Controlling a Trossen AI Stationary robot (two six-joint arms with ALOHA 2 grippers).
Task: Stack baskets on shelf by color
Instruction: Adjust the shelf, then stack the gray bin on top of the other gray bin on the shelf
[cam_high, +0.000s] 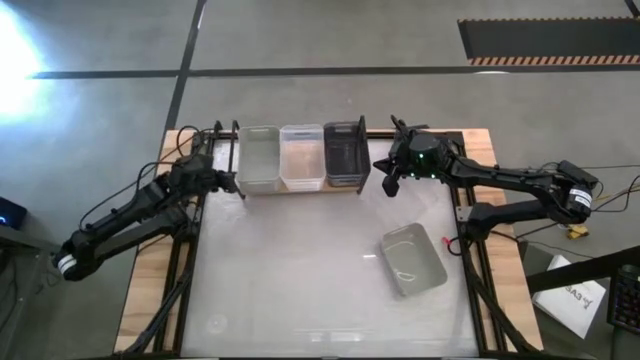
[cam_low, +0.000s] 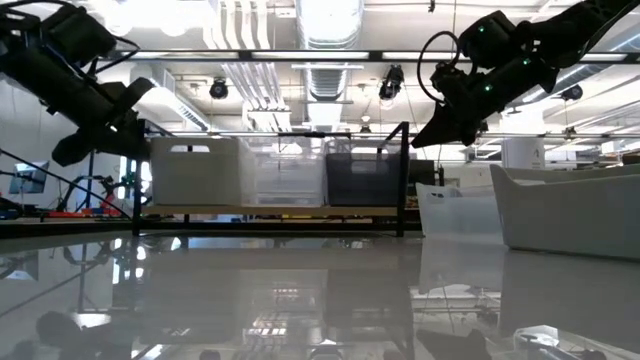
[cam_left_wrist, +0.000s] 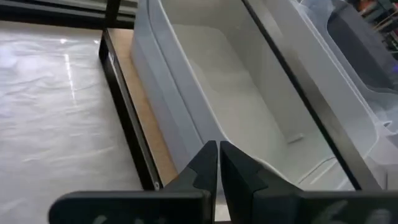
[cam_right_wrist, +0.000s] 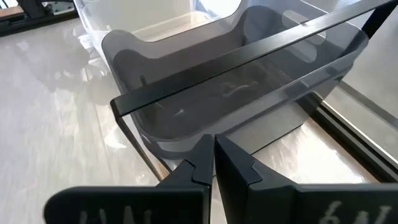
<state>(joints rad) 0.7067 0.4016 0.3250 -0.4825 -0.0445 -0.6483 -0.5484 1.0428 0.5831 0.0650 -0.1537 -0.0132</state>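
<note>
High view: three baskets — whitish (cam_high: 259, 157), clear (cam_high: 302, 156), dark (cam_high: 345, 152) — line the shelf (cam_high: 300, 189); one light grey basket (cam_high: 412, 259) waits on the table (cam_high: 290, 280), both grippers, left (cam_high: 238, 183) and right (cam_high: 389, 184), pressed together, empty.

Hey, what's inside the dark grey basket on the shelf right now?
Nothing shows inside the dark grey basket: the right wrist view looks through its tinted walls to a bare floor. A black frame bar crosses its top, hiding a thin strip.

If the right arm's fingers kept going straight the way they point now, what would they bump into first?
Most likely the black wire rail of the shelf, or just past it the dark grey basket. The shut right gripper aims at both; depth is hard to judge.
</note>
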